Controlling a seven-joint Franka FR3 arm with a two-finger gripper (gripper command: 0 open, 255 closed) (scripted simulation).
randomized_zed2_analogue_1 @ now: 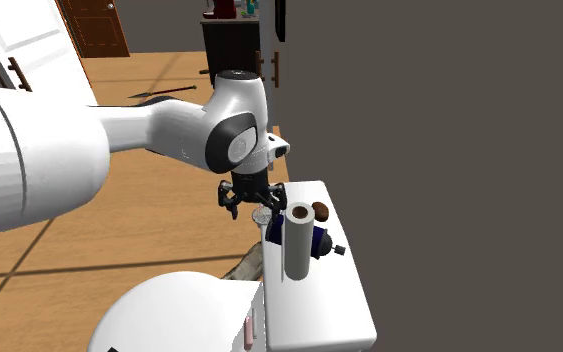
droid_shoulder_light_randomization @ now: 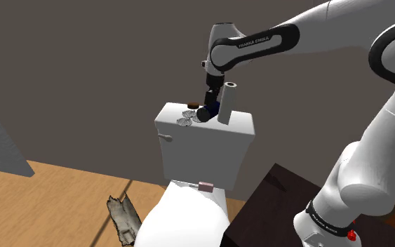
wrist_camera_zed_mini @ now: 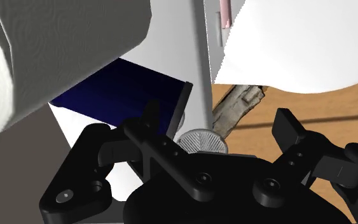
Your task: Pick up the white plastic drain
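**Stage of the task: approach still under way, grasp not yet made.** The white arm (droid_shoulder_light_randomization: 371, 140) reaches from its dark stand (droid_shoulder_light_randomization: 273, 210) over the toilet. The pincer (wrist_camera_zed_mini: 222, 127) hangs low above the tank lid (droid_shoulder_light_randomization: 241, 125), released, with its two black fingers spread well apart. The drain (wrist_camera_zed_mini: 201, 140), a small pale grey disc with a ribbed rim, lies on the lid near its front edge. In the wrist view it sits between the fingers, nearer one of them, and neither clearly touches it. Judged from this, positioning is not yet done. Closing on the disc and lifting it clear remain.

**Surroundings.** A plain grey-brown wall (droid_shoulder_light_randomization: 83, 70) backs the scene, above a wooden plank floor (droid_shoulder_light_randomization: 48, 203). A brown panelled door (randomized_zed2_analogue_1: 94, 25) stands far off in the second exterior view. The white toilet tank (droid_shoulder_light_randomization: 203, 151) is the carrying surface. On its lid, just beside the pincer, stand an upright white paper roll (droid_shoulder_light_randomization: 227, 104) and a dark blue object (wrist_camera_zed_mini: 120, 89). A ragged scrap (droid_shoulder_light_randomization: 123, 219) lies on the floor.
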